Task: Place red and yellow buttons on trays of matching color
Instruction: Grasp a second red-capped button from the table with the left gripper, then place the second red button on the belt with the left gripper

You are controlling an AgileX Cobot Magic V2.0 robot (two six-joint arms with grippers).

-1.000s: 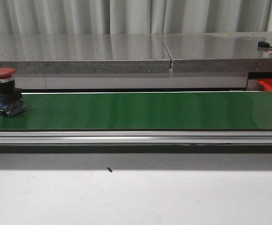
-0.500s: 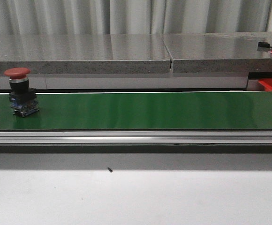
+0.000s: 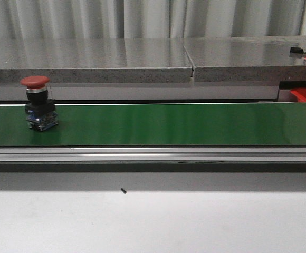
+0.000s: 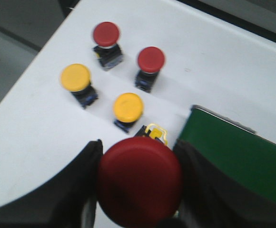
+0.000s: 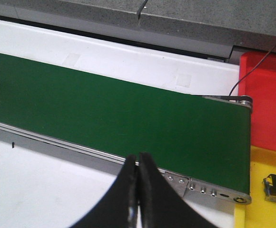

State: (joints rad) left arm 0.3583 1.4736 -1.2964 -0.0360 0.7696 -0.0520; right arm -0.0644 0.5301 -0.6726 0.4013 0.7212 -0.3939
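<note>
Glossy green belt (image 3: 169, 124), brushed metal rail (image 3: 153, 154), speckled stone counter (image 3: 89, 58).

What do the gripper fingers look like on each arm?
Left gripper: two broad, matte black fingers with rounded edges. Right gripper: black, smooth fingers tapering to thin curved tips. No markings or cables show on either; the arms themselves are out of view.

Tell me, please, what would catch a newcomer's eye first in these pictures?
Likely the red button standing alone near the left end of the long green conveyor belt. Next, the large red button gripped in the left gripper, above two red and two yellow buttons on the white table.
</note>
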